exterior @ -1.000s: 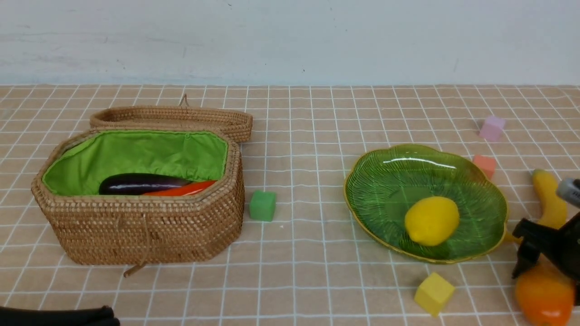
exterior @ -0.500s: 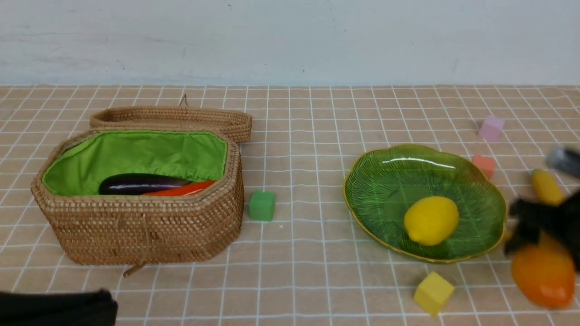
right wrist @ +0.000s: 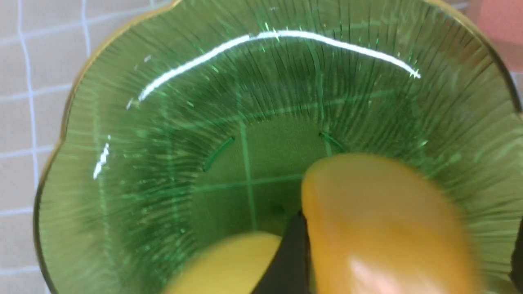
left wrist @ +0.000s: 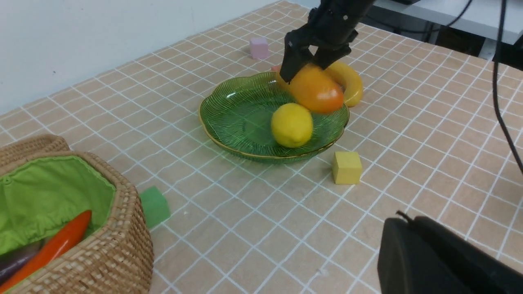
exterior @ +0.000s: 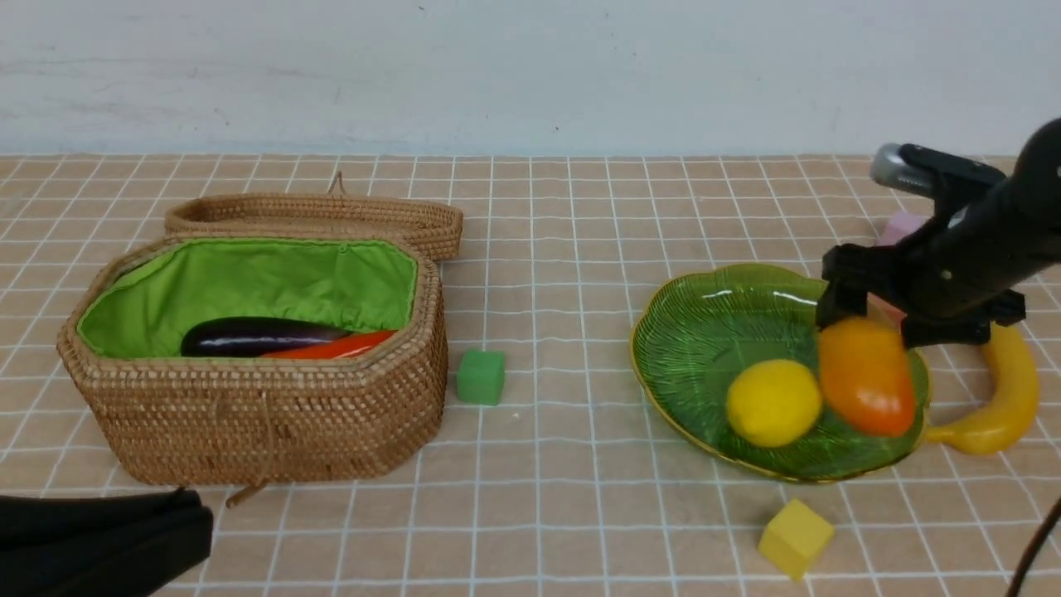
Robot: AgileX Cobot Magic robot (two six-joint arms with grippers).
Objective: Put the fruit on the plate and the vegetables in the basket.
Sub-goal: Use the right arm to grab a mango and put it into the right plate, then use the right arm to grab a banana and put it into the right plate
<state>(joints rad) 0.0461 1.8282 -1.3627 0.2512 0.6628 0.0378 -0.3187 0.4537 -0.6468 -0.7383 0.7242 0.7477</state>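
Observation:
The orange mango (exterior: 866,377) lies on the right side of the green plate (exterior: 704,307), touching the yellow lemon (exterior: 772,402). My right gripper (exterior: 883,323) hangs just above the mango, jaws open; in the right wrist view the mango (right wrist: 380,228) is blurred, with a gap to one finger (right wrist: 518,261). The banana (exterior: 1007,390) lies on the table right of the plate. The eggplant (exterior: 257,336) and carrot (exterior: 331,346) lie in the wicker basket (exterior: 249,423). The gourd is out of view. My left gripper (exterior: 191,518) is shut and empty at the front left.
The basket lid (exterior: 315,214) lies behind the basket. A green cube (exterior: 480,376) sits right of the basket, a yellow cube (exterior: 794,537) in front of the plate, and a pink cube (left wrist: 259,47) behind it. A salmon cube (right wrist: 498,20) sits by the plate's rim.
My right gripper carried the mango up from the front right table to over the plate; the mango now rests there. The lemon shifted slightly left. The left arm barely moved.

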